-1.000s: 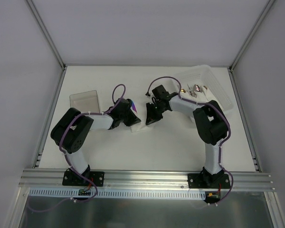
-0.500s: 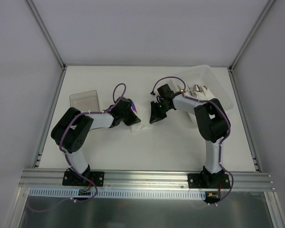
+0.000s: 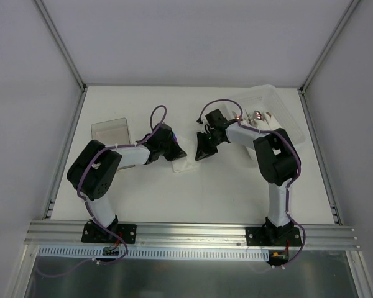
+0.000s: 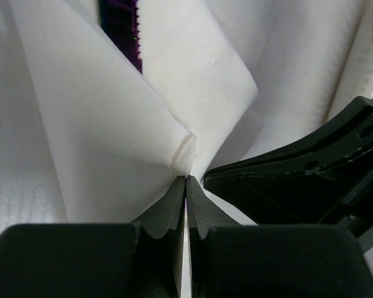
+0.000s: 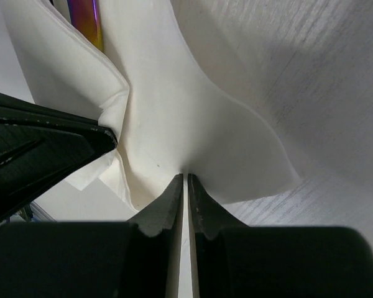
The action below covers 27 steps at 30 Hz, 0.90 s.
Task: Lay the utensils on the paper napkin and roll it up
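Observation:
The paper napkin [image 3: 184, 165] lies mid-table between both grippers, its white folds raised. My left gripper [image 4: 185, 177] is shut on a rolled edge of the napkin [image 4: 105, 143]. My right gripper [image 5: 185, 176] is shut on another fold of the napkin [image 5: 193, 118]. The iridescent purple utensil [image 4: 120, 25] shows only as a strip between the folds, and in the right wrist view as a rainbow strip [image 5: 87, 23]. The black spoon is hidden. In the top view the left gripper [image 3: 174, 150] and right gripper [image 3: 203, 151] stand close together over the napkin.
A white plastic box [image 3: 285, 107] at the back right holds silver and gold-toned cutlery [image 3: 256, 117]. A flat clear plastic piece [image 3: 110, 130] lies at the back left. Each wrist view shows the other gripper's black fingers [image 4: 298, 180] [image 5: 43, 149] close by.
The right gripper has shifted slightly right and back with its fold. The left wrist has turned over the napkin, and only a bit of the purple utensil still shows in the top view.

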Each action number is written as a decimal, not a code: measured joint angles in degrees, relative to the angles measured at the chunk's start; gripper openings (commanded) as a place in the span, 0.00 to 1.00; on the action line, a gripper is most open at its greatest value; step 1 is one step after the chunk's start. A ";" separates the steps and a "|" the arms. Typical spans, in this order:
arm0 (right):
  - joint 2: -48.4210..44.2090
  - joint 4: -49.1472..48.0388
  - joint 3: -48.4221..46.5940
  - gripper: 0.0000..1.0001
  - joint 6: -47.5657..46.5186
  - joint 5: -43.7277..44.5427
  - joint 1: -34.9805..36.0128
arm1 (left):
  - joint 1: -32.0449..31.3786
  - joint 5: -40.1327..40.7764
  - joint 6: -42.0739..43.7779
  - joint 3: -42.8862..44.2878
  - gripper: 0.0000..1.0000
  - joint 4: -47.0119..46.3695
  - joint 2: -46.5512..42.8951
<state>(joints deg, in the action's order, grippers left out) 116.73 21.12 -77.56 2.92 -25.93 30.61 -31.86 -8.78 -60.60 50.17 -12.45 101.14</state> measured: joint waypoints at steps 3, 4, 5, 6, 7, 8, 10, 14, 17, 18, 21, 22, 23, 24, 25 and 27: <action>0.00 0.00 -0.02 0.09 0.00 0.02 0.00 | -0.48 -0.22 0.00 0.70 0.00 -0.07 0.02; 0.00 0.00 -0.02 0.09 0.00 0.00 0.00 | -0.48 -0.28 0.00 0.83 0.00 -0.09 0.09; 0.00 0.00 -0.02 0.09 0.00 0.02 0.00 | -0.48 -0.33 0.00 0.96 0.00 -0.11 0.15; 0.00 0.00 -0.02 0.09 0.00 0.00 0.00 | -0.72 -0.42 0.00 1.07 0.00 -0.13 0.35; 0.00 0.00 -0.02 0.09 0.00 0.00 0.00 | -0.74 -0.42 -0.02 1.18 0.00 -0.20 0.61; 0.00 0.00 -0.02 0.09 0.02 0.00 0.00 | -0.79 -0.48 -0.02 1.25 0.00 -0.20 0.90; 0.00 0.00 -0.02 0.09 0.00 0.00 0.00 | -0.81 -0.66 -0.04 1.25 0.00 -0.22 1.40; 0.00 0.00 -0.02 0.09 0.00 0.00 0.00 | -0.83 -0.94 -0.07 1.57 0.00 -0.42 2.84; 0.00 0.00 -0.02 0.09 0.00 0.00 0.00 | -0.83 -1.36 -0.11 1.86 0.00 -1.01 4.11; 0.00 0.00 -0.02 0.09 0.00 0.00 0.00 | -0.85 -1.49 -0.11 1.88 0.00 -1.31 4.20; 0.00 0.00 -0.02 0.09 0.00 0.00 0.00 | -1.29 -1.46 -0.11 1.88 0.00 -1.99 4.31; 0.00 0.00 -0.02 0.09 0.00 0.00 0.00 | -1.49 -1.40 -0.11 1.88 0.00 -2.10 4.31; 0.00 0.00 -0.02 0.09 0.00 0.00 0.00 | -1.62 -1.42 -0.13 1.88 0.00 -2.27 4.31; 0.00 0.00 -0.02 0.09 0.00 0.00 0.00 | -1.81 -1.36 -0.22 1.88 0.00 -2.34 4.28; 0.00 0.00 -0.02 0.09 0.00 0.00 0.00 | -1.90 -1.25 -0.28 1.88 0.00 -2.43 4.28; 0.00 0.00 -0.02 0.09 0.00 0.00 0.00 | -1.95 -1.22 -0.35 1.88 0.00 -2.60 4.28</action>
<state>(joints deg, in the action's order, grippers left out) 116.73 21.12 -77.58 2.92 -25.93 30.61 -33.80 -10.00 -60.95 52.05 -15.05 105.43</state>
